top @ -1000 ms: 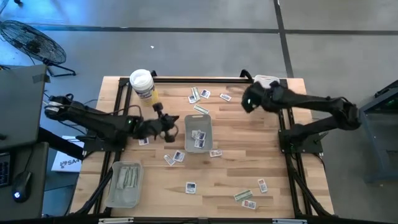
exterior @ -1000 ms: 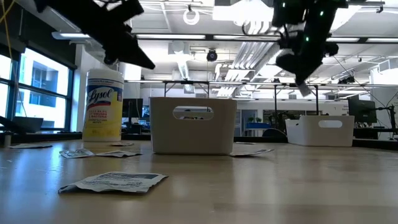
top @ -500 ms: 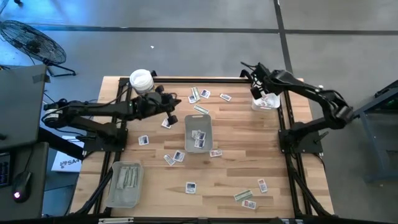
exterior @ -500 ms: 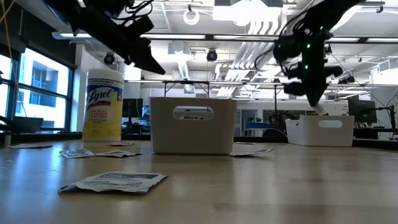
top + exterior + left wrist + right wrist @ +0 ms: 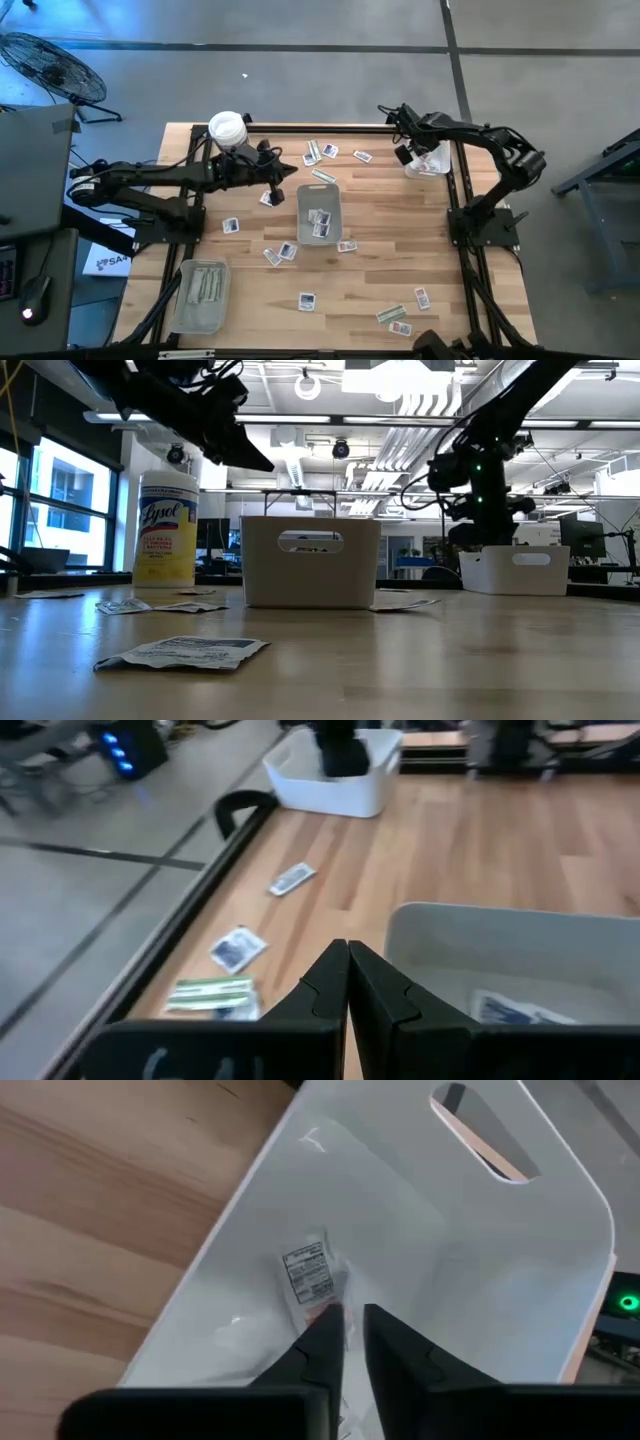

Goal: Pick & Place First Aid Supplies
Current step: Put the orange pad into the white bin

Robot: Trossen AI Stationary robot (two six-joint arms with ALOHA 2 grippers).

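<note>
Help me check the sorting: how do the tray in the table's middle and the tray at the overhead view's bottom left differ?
The middle tray holds squarish white packets; the corner tray holds narrow green-beige strips. The middle tray sits square to the table's edges; the corner tray is slightly turned. Both are grey, rectangular and similar in size.

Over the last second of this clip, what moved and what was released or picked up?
The right end effector swung from over the table to the white bin at the far right corner, and its fingers have parted slightly above a packet lying inside. The left end effector, shut, moved slightly toward the table's far edge. The tub, trays and loose packets stayed put.
</note>
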